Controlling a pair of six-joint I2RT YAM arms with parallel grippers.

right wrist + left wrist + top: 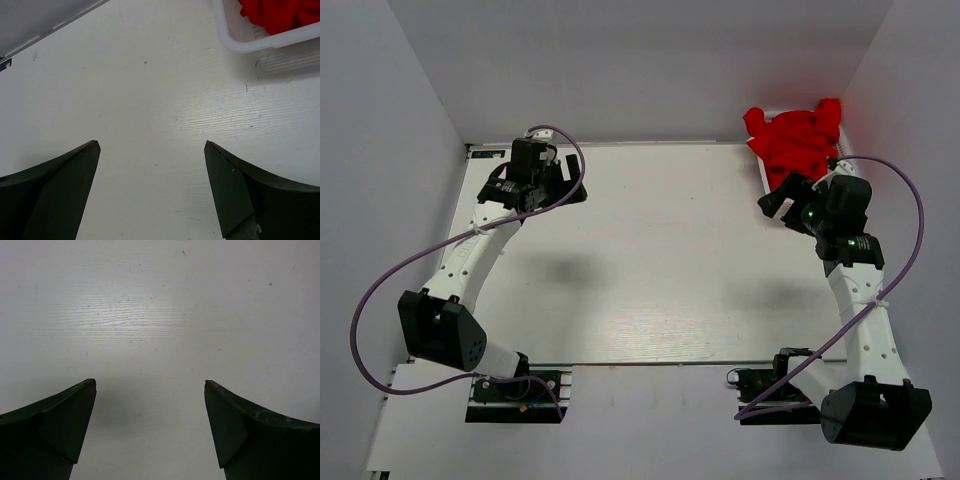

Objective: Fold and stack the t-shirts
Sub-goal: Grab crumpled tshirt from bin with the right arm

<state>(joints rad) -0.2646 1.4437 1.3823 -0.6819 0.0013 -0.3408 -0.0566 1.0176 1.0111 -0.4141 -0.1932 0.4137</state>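
Several bright red t-shirts lie crumpled in a heap in the white basket at the table's far right corner. A bit of the red cloth and the basket's rim show at the top right of the right wrist view. My right gripper is open and empty just in front of the basket, over bare table. My left gripper is open and empty at the far left of the table, with only bare tabletop between its fingers.
The white wooden table is enclosed by grey walls on the left, back and right. Purple cables loop from both arms. The arm bases stand at the near edge.
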